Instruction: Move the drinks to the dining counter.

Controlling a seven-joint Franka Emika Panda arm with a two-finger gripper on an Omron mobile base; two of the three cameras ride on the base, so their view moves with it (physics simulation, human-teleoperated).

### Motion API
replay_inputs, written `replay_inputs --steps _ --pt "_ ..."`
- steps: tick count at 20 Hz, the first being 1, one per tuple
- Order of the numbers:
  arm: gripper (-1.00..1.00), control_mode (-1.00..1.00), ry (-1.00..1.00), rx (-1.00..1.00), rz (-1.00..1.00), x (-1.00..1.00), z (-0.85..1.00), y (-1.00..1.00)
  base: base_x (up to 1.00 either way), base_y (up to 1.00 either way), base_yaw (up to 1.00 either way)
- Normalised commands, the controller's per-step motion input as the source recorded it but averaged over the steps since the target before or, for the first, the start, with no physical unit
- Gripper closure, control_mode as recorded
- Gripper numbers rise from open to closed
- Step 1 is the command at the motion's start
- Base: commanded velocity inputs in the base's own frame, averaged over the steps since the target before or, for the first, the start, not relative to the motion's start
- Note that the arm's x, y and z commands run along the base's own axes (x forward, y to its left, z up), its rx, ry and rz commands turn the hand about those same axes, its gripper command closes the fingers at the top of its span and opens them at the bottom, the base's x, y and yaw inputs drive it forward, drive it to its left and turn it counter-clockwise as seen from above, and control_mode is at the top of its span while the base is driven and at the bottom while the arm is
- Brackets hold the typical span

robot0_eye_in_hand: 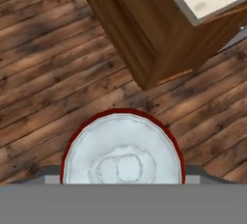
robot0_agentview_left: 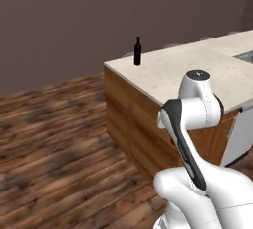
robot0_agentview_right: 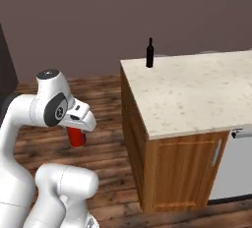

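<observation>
Dining worktop (robot0_agentview_right: 197,94): beige speckled stone on wood cabinet; its near corner and left edge border open plank floor (robot0_agentview_left: 54,139).
Wine bottle (robot0_agentview_right: 150,53): black, upright, close to the worktop's far left corner.
Red can (robot0_eye_in_hand: 123,153): silver top, clamped in the hand (robot0_agentview_right: 78,129), jaws spread wide around it, over floor beside the cabinet.

speckled matt stone counter (robot0_agentview_right: 197,94), silvery metal-topped red can (robot0_eye_in_hand: 123,158)
</observation>
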Motion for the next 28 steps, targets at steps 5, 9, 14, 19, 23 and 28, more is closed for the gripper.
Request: replay_inputs --steps 5,9,14,19,23,28 --pt "1.00 1.00 0.00 0.00 0.00 0.00 0.00 0.00 1.00 1.00 -0.44" --pt "1.00 1.00 0.00 0.00 0.00 0.00 0.00 0.00 0.97 0.97 -0.53" --pt "1.00 1.00 0.00 0.00 0.00 0.00 0.00 0.00 0.52 0.86 -0.68" --pt "1.00 1.00 0.00 0.00 0.00 0.00 0.00 0.00 0.17 0.79 -0.74" --pt "1.00 1.00 0.00 0.00 0.00 0.00 0.00 0.00 0.09 0.81 -0.73" --pt "1.00 1.00 0.00 0.00 0.00 0.00 0.00 0.00 0.16 0.89 -0.70"
